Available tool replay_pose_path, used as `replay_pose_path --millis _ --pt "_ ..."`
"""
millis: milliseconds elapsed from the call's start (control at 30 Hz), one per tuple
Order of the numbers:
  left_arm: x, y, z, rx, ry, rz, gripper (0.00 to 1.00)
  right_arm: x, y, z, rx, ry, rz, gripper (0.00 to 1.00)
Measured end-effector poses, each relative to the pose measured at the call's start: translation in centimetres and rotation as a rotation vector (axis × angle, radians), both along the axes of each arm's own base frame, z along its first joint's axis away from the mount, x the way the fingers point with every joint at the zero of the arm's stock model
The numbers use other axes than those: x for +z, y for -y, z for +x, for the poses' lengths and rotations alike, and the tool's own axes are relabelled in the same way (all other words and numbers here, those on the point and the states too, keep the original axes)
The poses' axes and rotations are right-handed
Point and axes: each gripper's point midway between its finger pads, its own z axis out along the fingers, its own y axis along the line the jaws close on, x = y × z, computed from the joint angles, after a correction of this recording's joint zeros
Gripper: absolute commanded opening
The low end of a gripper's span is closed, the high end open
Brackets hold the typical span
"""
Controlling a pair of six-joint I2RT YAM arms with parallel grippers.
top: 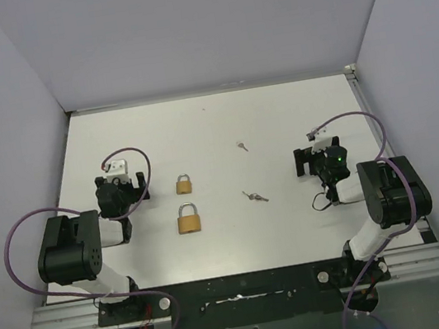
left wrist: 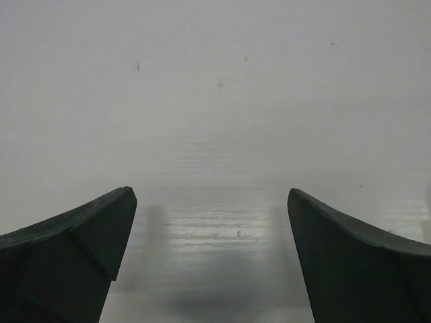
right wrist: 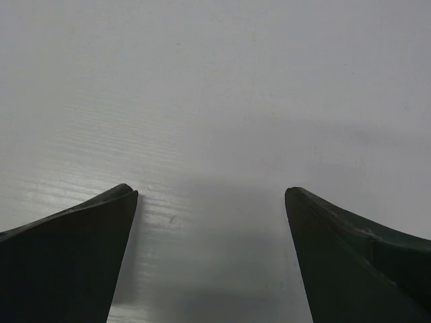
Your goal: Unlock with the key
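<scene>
Two brass padlocks lie flat left of the table's middle, a smaller one (top: 183, 184) and a larger one (top: 188, 219) nearer me, both with shackles closed. A small bunch of silver keys (top: 255, 196) lies right of them, and a small key (top: 242, 146) lies farther back. My left gripper (top: 123, 188) rests low at the left, well apart from the padlocks. In the left wrist view it (left wrist: 210, 195) stands open over bare table. My right gripper (top: 312, 158) sits at the right, away from the keys. The right wrist view shows it (right wrist: 210, 192) open too, holding nothing.
The white table (top: 213, 124) is enclosed by pale walls on three sides. Purple cables loop beside each arm. A black mounting rail (top: 239, 291) runs along the near edge.
</scene>
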Motion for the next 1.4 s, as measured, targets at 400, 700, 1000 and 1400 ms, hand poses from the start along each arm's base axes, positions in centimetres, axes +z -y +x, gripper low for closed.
replay_pose_path --millis 400,700,1000,1400 --pt "0.0 0.3 0.0 -0.018 0.0 -0.003 0.98 0.0 0.0 0.0 0.0 0.0 0.0 0.98" --pt "0.0 0.3 0.0 -0.018 0.0 -0.003 0.98 0.0 0.0 0.0 0.0 0.0 0.0 0.98" --pt "0.0 0.3 0.0 -0.018 -0.001 -0.003 0.98 0.0 0.0 0.0 0.0 0.0 0.0 0.98" --pt "5.5 -0.2 2.1 0.068 0.0 -0.031 0.98 6.8 -1.3 3.1 -0.097 -0.01 -0.054 0.98"
